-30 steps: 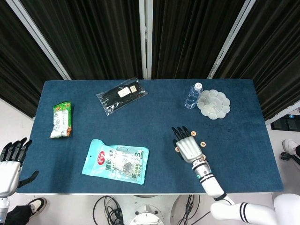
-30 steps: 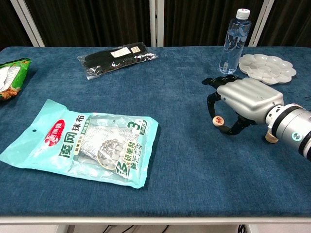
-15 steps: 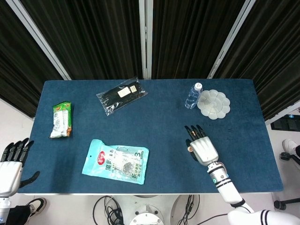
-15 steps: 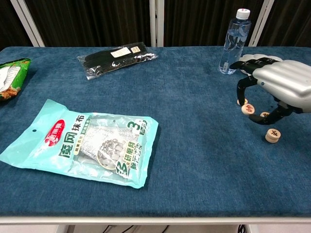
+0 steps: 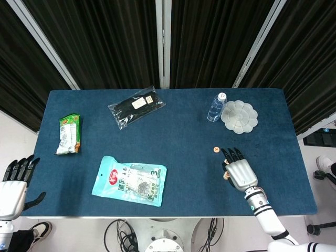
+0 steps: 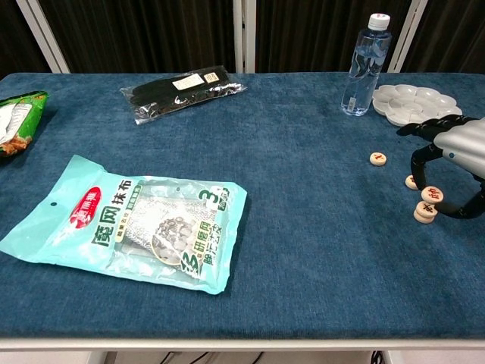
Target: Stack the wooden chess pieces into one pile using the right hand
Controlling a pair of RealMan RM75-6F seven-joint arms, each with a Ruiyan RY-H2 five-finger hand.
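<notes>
Setting one piece onto another was the step I judged to be in hand: my right robot hand point(image 6: 453, 171) hung low over the worktop point(image 6: 303, 250) with its fingers curled, pinching a wooden chess piece point(image 6: 431, 194) between thumb and a fingertip. That held piece sat right above a stack of two pieces standing on the cloth, and I could not tell whether it was touching them. A fourth piece point(image 6: 411, 182) lay just beside the fingers, partly hidden by them, and a fifth piece point(image 6: 377, 158) lay a little further off to the hand's left and ahead. The next move, as I read it, called for squaring the held piece over the lower two before letting go, then fetching the two loose ones. My left robot hand point(image 5: 14, 181) hung off the worktop's edge, well away, fingers apart and holding nothing.
</notes>
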